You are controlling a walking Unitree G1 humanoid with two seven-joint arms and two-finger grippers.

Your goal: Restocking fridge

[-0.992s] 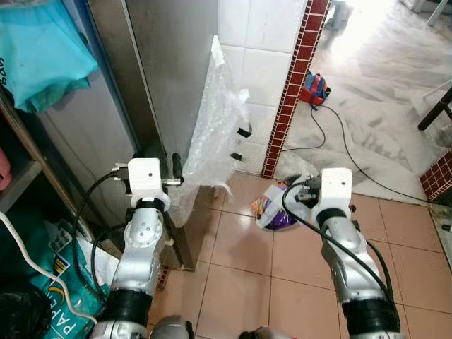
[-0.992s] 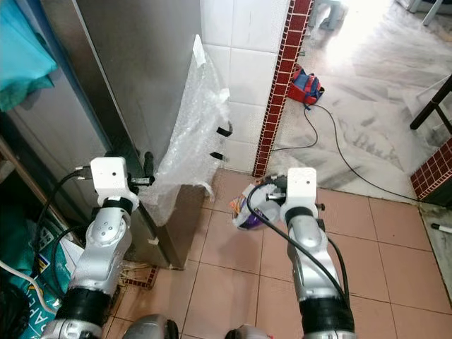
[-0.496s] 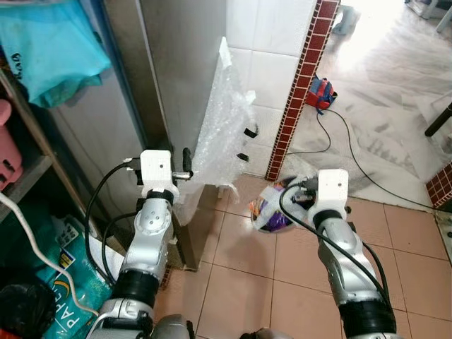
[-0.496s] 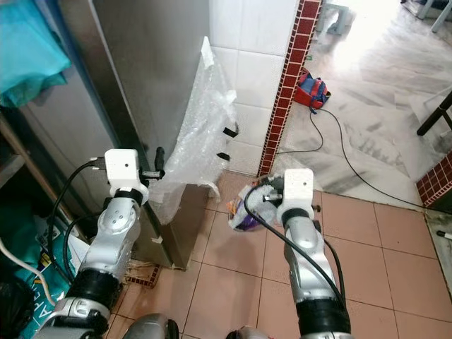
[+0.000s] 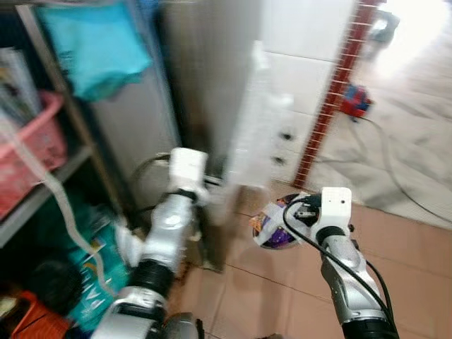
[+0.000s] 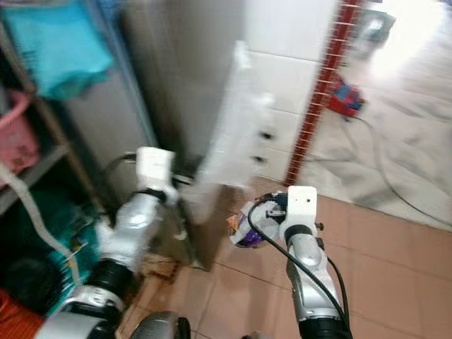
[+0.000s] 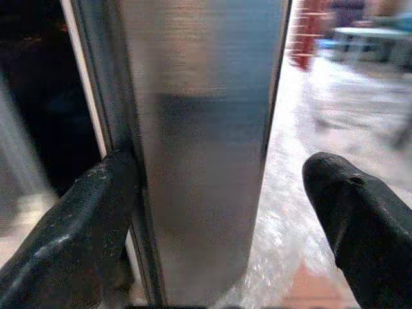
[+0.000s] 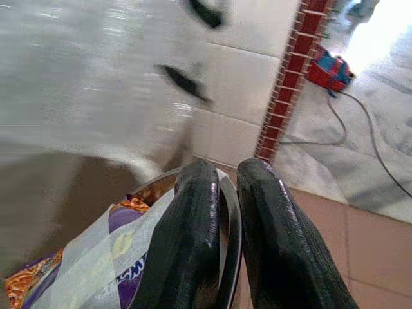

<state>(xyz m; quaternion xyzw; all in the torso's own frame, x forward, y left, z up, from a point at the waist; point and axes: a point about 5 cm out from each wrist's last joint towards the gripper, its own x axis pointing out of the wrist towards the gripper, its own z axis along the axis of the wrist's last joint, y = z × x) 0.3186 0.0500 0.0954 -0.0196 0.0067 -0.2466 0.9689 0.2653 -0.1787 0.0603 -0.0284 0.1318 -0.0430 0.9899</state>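
Observation:
The steel fridge (image 5: 205,70) stands ahead, blurred. My left gripper (image 7: 212,225) is open and straddles the fridge's vertical steel edge (image 7: 206,129), one finger (image 7: 71,238) on each side. My right gripper (image 8: 228,219) is shut on the rim of a metal bowl (image 5: 275,229) held low over the tiled floor. The bowl holds a purple packet (image 8: 129,283) under clear plastic wrap. A sheet of bubble wrap (image 5: 258,134) hangs on the fridge's side, just beyond the bowl.
On the left, shelves carry a pink basket (image 5: 35,152), with a teal cloth (image 5: 99,42) hanging above. A white cord (image 5: 56,205) droops across them. A red brick pillar (image 5: 335,92), a red bag (image 5: 353,99) and a floor cable (image 5: 395,176) lie to the right.
The whole picture has swung and blurred, so the camera has turned left, bringing the shelves into view. Both grippers have shifted a little: left at the fridge edge, right on the bowl.

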